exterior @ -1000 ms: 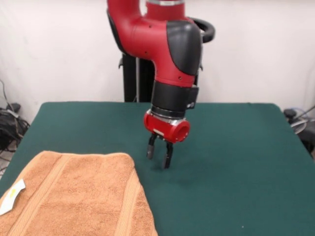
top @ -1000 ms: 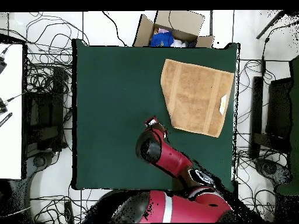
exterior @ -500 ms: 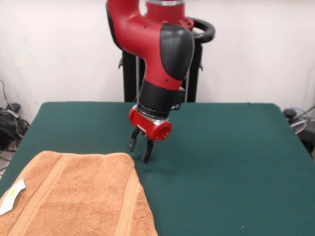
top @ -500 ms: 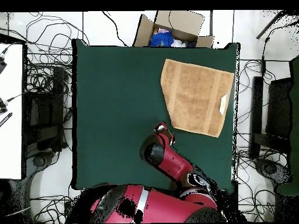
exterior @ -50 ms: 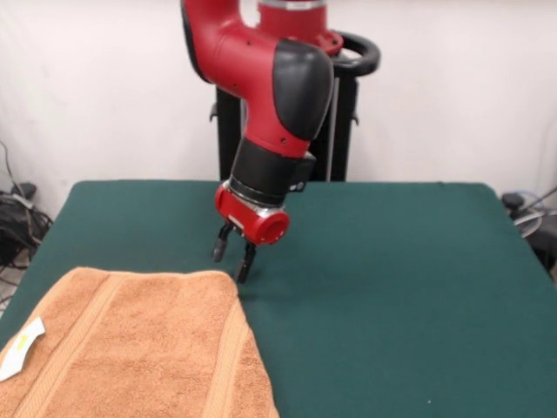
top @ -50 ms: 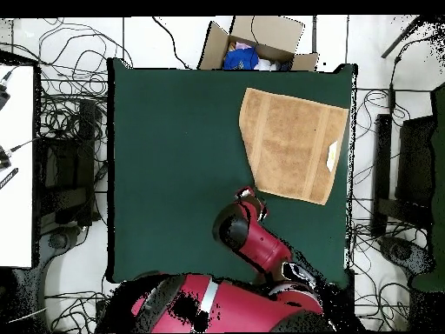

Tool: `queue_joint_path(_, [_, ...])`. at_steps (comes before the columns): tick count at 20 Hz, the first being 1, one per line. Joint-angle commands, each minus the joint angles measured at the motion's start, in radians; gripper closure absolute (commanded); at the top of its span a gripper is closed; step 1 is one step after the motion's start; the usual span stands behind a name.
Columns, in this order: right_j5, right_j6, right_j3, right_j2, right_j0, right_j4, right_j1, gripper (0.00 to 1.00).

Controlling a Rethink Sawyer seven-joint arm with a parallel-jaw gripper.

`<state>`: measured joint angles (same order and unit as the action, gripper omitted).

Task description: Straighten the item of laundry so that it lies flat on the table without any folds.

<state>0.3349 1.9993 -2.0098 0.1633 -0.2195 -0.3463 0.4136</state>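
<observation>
Just beside the towel's point(exterior @ -50 ms: 130, 344) far corner, the gripper point(exterior @ -50 ms: 231, 263), fingers parted, empty.

In the front view the towel point(exterior @ -50 ms: 130, 348) lies on the table point(exterior @ -50 ms: 400, 296) at its near left, running off the picture's bottom edge. Its care tag point(exterior @ -50 ms: 21, 348) sits on its left side. The gripper point(exterior @ -50 ms: 231, 259) hangs just beyond the towel's far right corner, fingers apart, a little left of the table's middle. The table's right half lies bare. In the overhead view a cardboard box point(top @ -50 ms: 254, 42) stands on the floor just off the table edge nearest the towel point(top @ -50 ms: 294, 143).
</observation>
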Motion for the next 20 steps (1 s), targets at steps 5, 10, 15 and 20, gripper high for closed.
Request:
queue_joint_path(5, [-0.002,0.19,0.093,-0.175,-0.118,0.101,-0.02,0.0])
queue_joint_path(10, [-0.002,0.205,0.101,-0.254,-0.183,0.154,-0.04,0.0])
queue_joint_path(15, [0.03,0.227,0.095,-0.3,-0.216,0.181,-0.04,0.0])
queue_joint_path(20, [0.086,0.257,0.083,-0.348,-0.249,0.219,-0.039,0.0])
